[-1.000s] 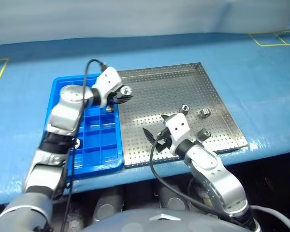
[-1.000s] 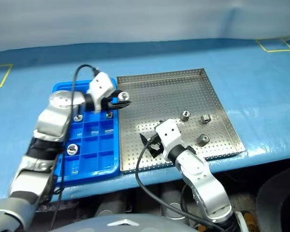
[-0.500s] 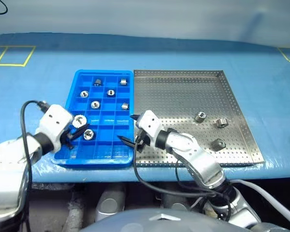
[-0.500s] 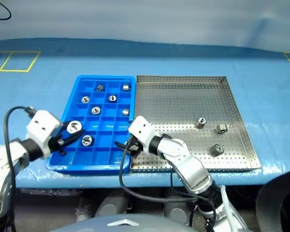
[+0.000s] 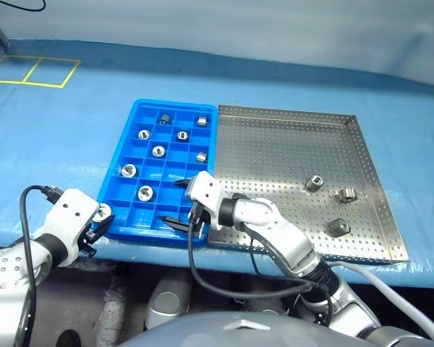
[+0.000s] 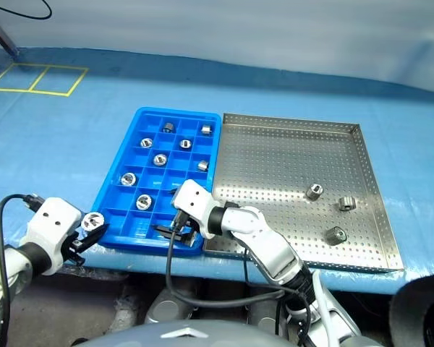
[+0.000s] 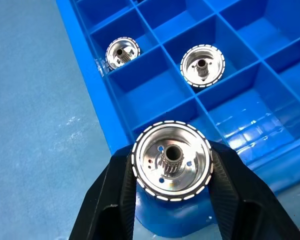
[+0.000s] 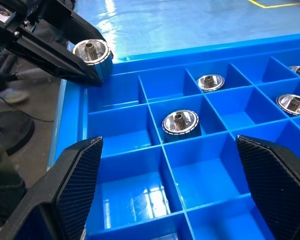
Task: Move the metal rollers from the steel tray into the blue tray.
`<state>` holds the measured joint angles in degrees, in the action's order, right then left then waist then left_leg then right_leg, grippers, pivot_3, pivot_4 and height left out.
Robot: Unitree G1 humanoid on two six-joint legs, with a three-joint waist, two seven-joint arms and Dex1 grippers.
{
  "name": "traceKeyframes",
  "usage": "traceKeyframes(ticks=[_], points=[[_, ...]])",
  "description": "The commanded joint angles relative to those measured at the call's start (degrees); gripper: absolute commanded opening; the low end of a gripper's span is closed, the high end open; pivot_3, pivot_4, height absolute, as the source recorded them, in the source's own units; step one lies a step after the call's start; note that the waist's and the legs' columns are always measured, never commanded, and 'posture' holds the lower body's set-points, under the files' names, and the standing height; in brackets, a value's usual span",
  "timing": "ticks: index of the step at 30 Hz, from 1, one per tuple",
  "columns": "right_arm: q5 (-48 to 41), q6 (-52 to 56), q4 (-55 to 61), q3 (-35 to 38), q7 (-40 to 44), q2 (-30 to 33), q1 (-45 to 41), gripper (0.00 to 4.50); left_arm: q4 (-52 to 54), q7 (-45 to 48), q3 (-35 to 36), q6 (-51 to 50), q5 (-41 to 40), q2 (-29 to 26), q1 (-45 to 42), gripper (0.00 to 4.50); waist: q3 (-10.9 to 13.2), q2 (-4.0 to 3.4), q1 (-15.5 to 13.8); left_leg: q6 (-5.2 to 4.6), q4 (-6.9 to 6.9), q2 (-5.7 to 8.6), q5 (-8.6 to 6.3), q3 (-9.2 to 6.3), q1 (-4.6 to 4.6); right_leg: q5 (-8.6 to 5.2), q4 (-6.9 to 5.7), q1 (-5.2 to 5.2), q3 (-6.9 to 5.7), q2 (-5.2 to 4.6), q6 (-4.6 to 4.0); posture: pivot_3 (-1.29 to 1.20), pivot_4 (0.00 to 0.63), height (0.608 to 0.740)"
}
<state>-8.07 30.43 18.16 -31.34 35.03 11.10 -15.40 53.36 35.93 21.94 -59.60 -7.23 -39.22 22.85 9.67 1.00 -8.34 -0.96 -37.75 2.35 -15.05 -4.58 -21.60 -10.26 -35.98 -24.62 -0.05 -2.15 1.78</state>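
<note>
Step in hand: placing. The left pincer (image 7: 172, 200) is clenched on one shiny silver metal roller (image 7: 171, 167), held just outside the near corner of the bright blue ribbed plastic tray (image 5: 123, 224). The right pincer (image 5: 182, 204) is spread wide and empty over the tray's near compartments. Eight rollers sit in compartments; three lie in the perforated steel tray (image 5: 275, 155) beyond. Next move, as judged: carry the roller over an empty cell and release.

**No readable writing**

No words, labels, brand names or numbers can be read on anything here. The blue tray (image 5: 127, 217), the steel tray (image 5: 362, 246) and the rollers bear no print or stamp that can be made out. The only markings are plain yellow lines (image 5: 33, 71) forming boxes on the blue table covering, with no letters or figures in them.
</note>
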Motion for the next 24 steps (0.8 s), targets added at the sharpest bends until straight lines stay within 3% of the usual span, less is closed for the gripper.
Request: traceKeyframes(ticks=[1,8,15,18,24], points=[[-0.4,-0.6,1.9,0.4,-0.2,-0.4,0.4,4.5,-0.3,-1.4,0.2,0.3,0.5,-1.4,-0.8,1.73,0.0,0.0,-0.1,0.02,0.04,0.0,0.01,0.0,0.0,-0.01,0.0,-0.01,-0.01,0.0,-0.01,0.35,0.15,0.74],[0.0,0.0,3.6,1.3,-1.9,-0.1,1.9,4.5,-4.7,-2.7,-4.4,1.7,-0.7,-1.7,-6.2,1.73,0.0,-0.02,0.0,0.15,0.17,-0.01,0.07,-0.08,0.0,-0.05,0.0,-0.04,-0.08,0.01,-0.09,0.3,0.15,0.74],[0.1,1.9,8.5,3.8,-5.0,1.4,5.3,4.5,-6.8,-0.7,-7.4,2.0,-3.8,-2.2,-11.3,4.08,0.0,-0.02,1.3,0.19,0.19,-0.01,0.07,-0.1,0.0,-0.07,0.01,-0.04,-0.09,-0.01,-0.11,0.21,0.15,0.74],[0.3,3.8,11.8,6.2,-7.5,2.0,7.5,4.5,-7.3,0.2,-7.4,3.6,-6.3,-1.5,-14.6,4.08,0.0,-0.02,2.0,0.22,0.21,-0.02,0.05,-0.1,0.0,-0.09,0.01,-0.05,-0.1,-0.02,-0.16,0.18,0.15,0.74],[2.1,10.7,17.9,15.6,-17.0,0.8,10.1,4.5,-12.4,-3.5,-11.0,10.8,-8.4,6.5,-25.9,4.08,0.0,0.01,3.5,0.31,0.17,-0.01,0.12,-0.16,-0.02,-0.08,0.0,0.01,-0.21,-0.17,-0.14,0.09,0.15,0.74]])
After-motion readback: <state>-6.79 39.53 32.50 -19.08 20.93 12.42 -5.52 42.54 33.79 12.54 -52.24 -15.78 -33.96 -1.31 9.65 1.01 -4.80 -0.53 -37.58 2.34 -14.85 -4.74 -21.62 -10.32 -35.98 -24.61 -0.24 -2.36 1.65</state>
